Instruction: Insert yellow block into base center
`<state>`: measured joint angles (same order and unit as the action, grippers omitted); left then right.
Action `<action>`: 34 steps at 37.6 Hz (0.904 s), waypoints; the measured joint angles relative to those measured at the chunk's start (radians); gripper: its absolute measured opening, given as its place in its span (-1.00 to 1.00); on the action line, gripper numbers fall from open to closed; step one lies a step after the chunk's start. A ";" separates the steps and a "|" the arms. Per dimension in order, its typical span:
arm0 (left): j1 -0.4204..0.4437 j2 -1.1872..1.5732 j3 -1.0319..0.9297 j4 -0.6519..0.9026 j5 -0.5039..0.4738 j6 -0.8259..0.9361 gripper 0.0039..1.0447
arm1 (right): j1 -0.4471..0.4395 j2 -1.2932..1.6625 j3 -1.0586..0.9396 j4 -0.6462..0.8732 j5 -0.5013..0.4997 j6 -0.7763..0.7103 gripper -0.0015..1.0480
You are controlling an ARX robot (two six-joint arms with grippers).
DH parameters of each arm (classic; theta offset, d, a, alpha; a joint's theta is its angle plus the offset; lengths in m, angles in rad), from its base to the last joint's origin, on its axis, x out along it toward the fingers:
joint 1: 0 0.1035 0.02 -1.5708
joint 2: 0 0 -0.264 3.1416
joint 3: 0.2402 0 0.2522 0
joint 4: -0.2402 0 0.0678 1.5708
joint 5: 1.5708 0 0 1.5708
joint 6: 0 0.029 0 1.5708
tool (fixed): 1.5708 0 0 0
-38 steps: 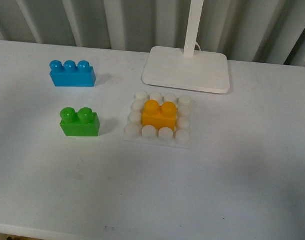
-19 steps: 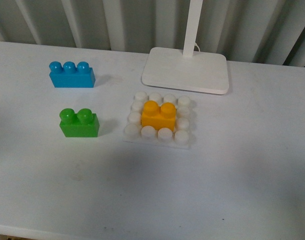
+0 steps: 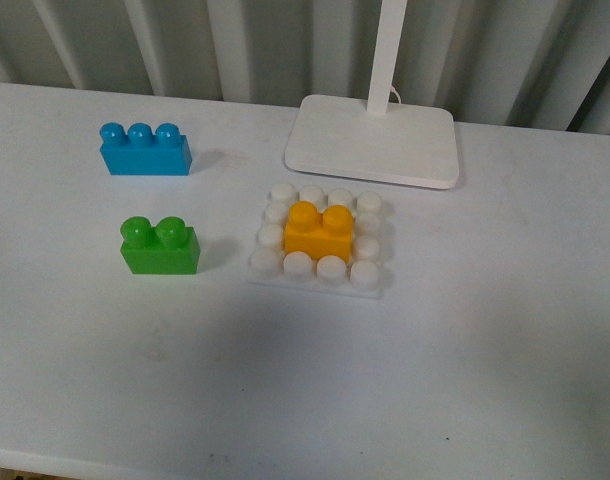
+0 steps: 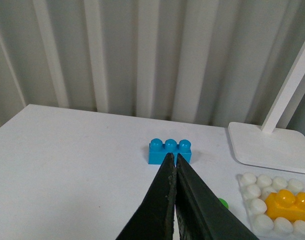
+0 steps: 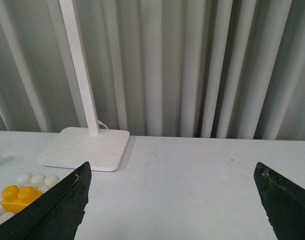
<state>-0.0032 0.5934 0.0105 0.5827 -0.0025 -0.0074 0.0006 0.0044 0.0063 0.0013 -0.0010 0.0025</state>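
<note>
Nothing on the table has really moved since the earlier frames, maybe a tiny camera wobble. That small yellow-orange plastic brick with two round studs sits seated in the middle of the flat square white studded base plate, ringed by round white studs. Left of the plate is a glossy green two-stud brick, and farther back a longer blue three-stud brick. A smooth white lamp foot with a pole sits just behind the plate. Left gripper is clenched with nothing in it; right gripper is spread wide.
</note>
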 joint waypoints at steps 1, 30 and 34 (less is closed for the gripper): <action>0.000 -0.013 0.000 -0.012 0.000 0.000 -0.93 | 0.000 0.000 0.000 0.000 0.000 0.000 0.82; 0.001 -0.380 0.000 -0.365 0.000 0.000 -0.93 | 0.000 0.000 0.000 0.000 0.000 0.000 0.82; 0.001 -0.404 0.000 -0.389 0.000 0.000 -0.93 | 0.000 0.000 0.000 0.000 0.000 0.000 0.82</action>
<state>-0.0025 0.1890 0.0101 0.1932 -0.0029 -0.0074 0.0006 0.0044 0.0063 0.0013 -0.0006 0.0029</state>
